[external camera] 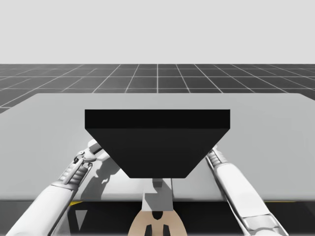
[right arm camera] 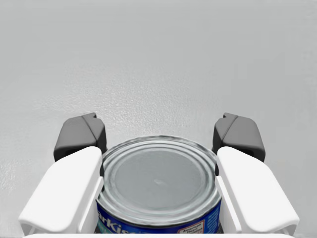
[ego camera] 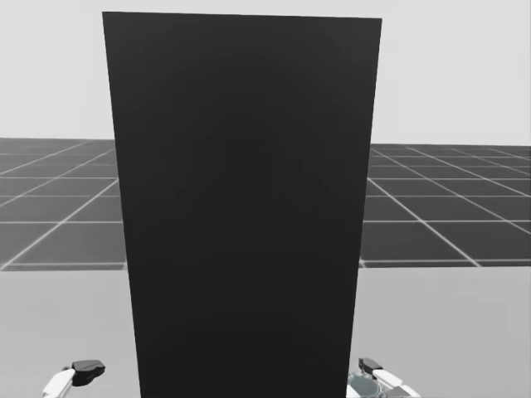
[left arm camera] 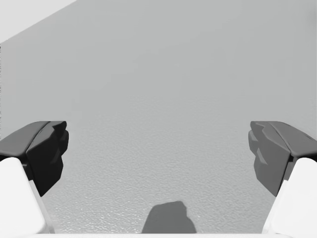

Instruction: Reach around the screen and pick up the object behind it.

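Note:
A tall black screen (ego camera: 245, 207) stands on the grey table (external camera: 49, 123), and in the high view both my arms run in under its overhang (external camera: 157, 142). A low round can with a silver lid and blue label (right arm camera: 158, 183) sits between the fingers of my right gripper (right arm camera: 158, 135), which press on it from both sides. In the head view that gripper (ego camera: 373, 380) peeks out at the screen's right foot. My left gripper (left arm camera: 158, 148) is open over bare table, with nothing between its fingers. One dark fingertip (ego camera: 87, 366) of it appears at the screen's left foot.
The table's near edge (external camera: 246, 200) runs just in front of my torso. A dark gridded floor (external camera: 157, 78) lies beyond the far edge. Bare grey table surface (right arm camera: 158, 59) stretches ahead of the can.

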Robot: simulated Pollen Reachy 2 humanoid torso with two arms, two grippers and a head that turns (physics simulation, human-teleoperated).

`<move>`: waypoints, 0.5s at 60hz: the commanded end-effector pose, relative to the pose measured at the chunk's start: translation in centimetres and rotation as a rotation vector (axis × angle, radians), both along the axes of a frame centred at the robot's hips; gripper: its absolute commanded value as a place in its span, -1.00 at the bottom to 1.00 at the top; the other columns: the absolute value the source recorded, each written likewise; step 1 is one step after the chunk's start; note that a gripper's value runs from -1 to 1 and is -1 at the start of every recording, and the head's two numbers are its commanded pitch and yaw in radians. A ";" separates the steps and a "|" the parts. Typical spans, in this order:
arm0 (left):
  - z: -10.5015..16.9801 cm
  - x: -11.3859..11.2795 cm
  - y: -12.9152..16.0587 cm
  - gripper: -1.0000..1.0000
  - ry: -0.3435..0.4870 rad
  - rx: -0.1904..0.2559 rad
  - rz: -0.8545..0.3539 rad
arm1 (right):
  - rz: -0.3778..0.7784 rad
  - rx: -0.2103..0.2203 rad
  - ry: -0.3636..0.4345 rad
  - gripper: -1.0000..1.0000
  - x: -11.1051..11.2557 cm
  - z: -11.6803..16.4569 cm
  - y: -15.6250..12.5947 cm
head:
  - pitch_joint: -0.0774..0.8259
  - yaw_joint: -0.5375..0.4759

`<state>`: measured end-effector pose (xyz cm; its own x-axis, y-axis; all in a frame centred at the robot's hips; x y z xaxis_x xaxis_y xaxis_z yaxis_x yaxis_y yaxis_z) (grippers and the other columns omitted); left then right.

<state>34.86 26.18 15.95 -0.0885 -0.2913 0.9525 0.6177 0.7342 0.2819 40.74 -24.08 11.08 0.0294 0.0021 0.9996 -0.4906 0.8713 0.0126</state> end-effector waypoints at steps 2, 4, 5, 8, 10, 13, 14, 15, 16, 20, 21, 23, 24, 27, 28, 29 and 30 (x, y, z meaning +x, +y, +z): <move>0.0 0.0 0.1 -1.00 -0.003 0.003 0.005 | -0.164 -0.023 -0.085 1.00 -1.1 4.0 -6.4 | -0.56 -0.04; 0.0 0.0 0.1 -1.00 -0.003 0.004 0.006 | -0.181 -0.030 -0.096 1.00 -1.3 4.5 -7.0 | -0.56 -0.03; 0.0 0.0 0.1 -1.00 -0.003 0.004 0.006 | -0.199 -0.036 -0.108 1.00 -1.5 4.9 -7.6 | -0.56 -0.03; 0.0 0.0 0.1 -1.00 -0.003 0.005 0.006 | -0.260 -0.056 -0.138 1.00 -1.9 5.9 -9.0 | -0.56 -0.03; 0.0 0.0 0.1 -1.00 -0.003 0.007 0.007 | -0.290 -0.069 -0.153 1.00 -2.1 6.5 -9.6 | -0.56 -0.03; 0.0 0.0 0.1 -1.00 -0.003 0.007 0.007 | -0.339 -0.054 -0.158 1.00 -2.4 7.3 -10.7 | -0.56 -0.03; 0.0 0.1 0.1 -1.00 -0.003 0.007 0.008 | -0.350 -0.057 -0.162 1.00 -2.5 7.5 -10.9 | -0.56 -0.03; 0.0 0.0 0.1 -1.00 -0.002 0.007 0.008 | -0.358 -0.057 -0.165 1.00 -2.6 7.6 -11.1 | -0.56 -0.03; 0.0 0.0 0.1 -1.00 -0.002 0.008 0.008 | -0.373 -0.053 -0.170 1.00 -2.7 7.9 -11.4 | -0.56 -0.03; 0.0 0.1 0.1 -1.00 -0.002 0.008 0.009 | -0.419 -0.035 -0.193 1.00 -3.0 8.8 -12.3 | -0.56 -0.03; 0.0 0.1 0.1 -1.00 -0.001 0.008 0.009 | -0.427 -0.031 -0.206 1.00 -3.1 9.2 -12.6 | -0.56 -0.03; 0.0 0.1 0.1 -1.00 -0.001 0.009 0.010 | -0.437 -0.013 -0.233 1.00 -3.4 9.8 -12.8 | -0.56 -0.03; 0.0 0.1 0.1 -1.00 0.000 0.009 0.010 | -0.442 -0.007 -0.242 1.00 -3.5 10.1 -12.8 | -0.56 -0.03; -0.1 0.1 0.1 -1.00 0.001 0.010 0.010 | -0.475 0.003 -0.299 1.00 -3.9 11.2 -13.0 | -0.56 -0.03; -0.1 0.1 0.0 -1.00 0.001 0.011 0.010 | -0.478 0.010 -0.307 1.00 -4.0 11.4 -13.0 | -0.56 -0.03; -0.1 0.1 0.0 -1.00 0.002 0.013 0.011 | -0.486 0.021 -0.326 1.00 -4.2 11.8 -13.1 | -0.56 -0.03; -0.1 0.1 0.0 -1.00 0.002 0.013 0.012 | -0.497 0.029 -0.347 1.00 -4.4 12.3 -13.1 | -0.56 -0.03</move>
<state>34.94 26.25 15.91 -0.0862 -0.3011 0.9497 0.6107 0.7371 0.2892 37.18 -36.07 19.64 -0.1847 0.0491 0.9816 -0.0811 0.9946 -0.0650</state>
